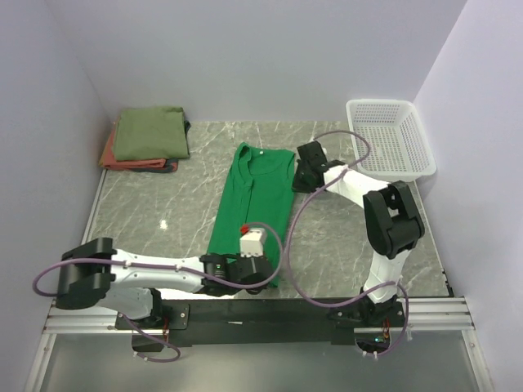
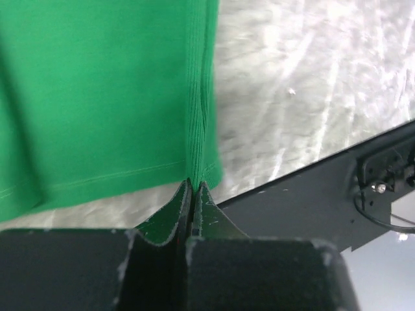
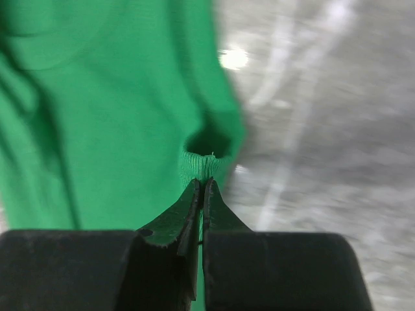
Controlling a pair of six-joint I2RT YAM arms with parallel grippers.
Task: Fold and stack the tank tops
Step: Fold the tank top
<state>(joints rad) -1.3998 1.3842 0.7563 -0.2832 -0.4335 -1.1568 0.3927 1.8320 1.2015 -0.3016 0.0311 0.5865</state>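
Rail [image 1: 245, 312], black, runs along the near edge of the table [image 1: 163, 204]. Just beyond it lies the hem of the green top [image 1: 249, 204], which stretches lengthwise up the middle of the marble, neckline at the far end. The left gripper [image 2: 193, 186] sits at the hem's right corner, jaws pressed together on the cloth where the side seam meets the hem. The top's right edge runs straight away from that pinch, with bare marble beside it. Farther up, the right gripper [image 3: 202, 184] is clamped on the ribbed rim of the right armhole.

Open marble lies on both sides of the top. At the far left corner the olive top [image 1: 151, 131] lies folded on the red top [image 1: 110, 155], well apart from the green one. The basket [image 1: 384, 104] stands at the far right.
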